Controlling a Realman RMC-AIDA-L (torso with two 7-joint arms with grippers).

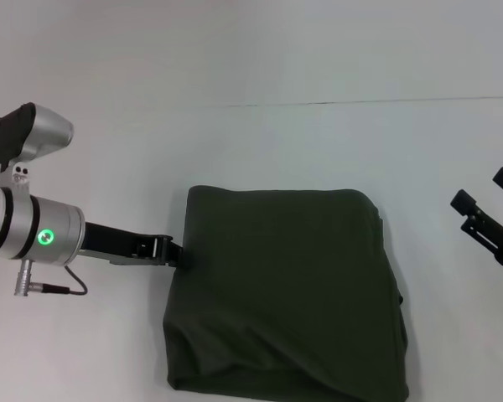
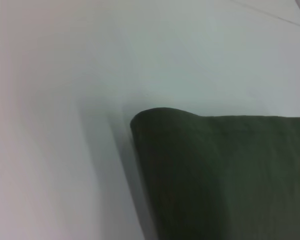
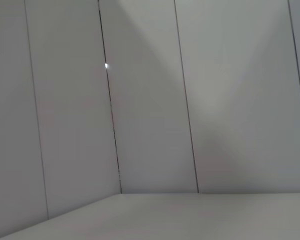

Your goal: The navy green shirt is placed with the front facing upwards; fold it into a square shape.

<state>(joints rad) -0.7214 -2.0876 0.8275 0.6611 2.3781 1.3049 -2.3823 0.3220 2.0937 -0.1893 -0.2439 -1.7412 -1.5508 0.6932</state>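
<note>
My left tool (image 1: 178, 253) sits low over the table (image 1: 260, 142), reaching in from the left, and its tip meets the left edge of the navy green shirt (image 1: 285, 293) roughly a third of the way down that side. The tip is dark against the dark cloth, so I cannot tell whether it is spread, pressed together or pinching the fabric. Behind it my left arm (image 1: 33, 230) runs back to the left edge of the head view, a silver cylinder with a green light showing on it and a thin cable hanging below.

From my left wrist, the shirt (image 2: 225, 180) shows a rounded folded corner lying on the pale table (image 2: 65, 150), with smooth cloth running away from it.

The shirt lies folded into a compact, roughly square block in the near middle of the table. Its far edge is straight with rounded corners, its left and right sides are fairly even, and its near edge is lumpier, with soft creases near the near left corner. Only plain dark olive cloth faces up.

My right tool (image 1: 486, 209) hangs well apart from the shirt at the far right, above the table, its black fingers spread and holding nothing. The right wrist view takes in only pale wall panels (image 3: 150, 100) and a strip of table.
</note>
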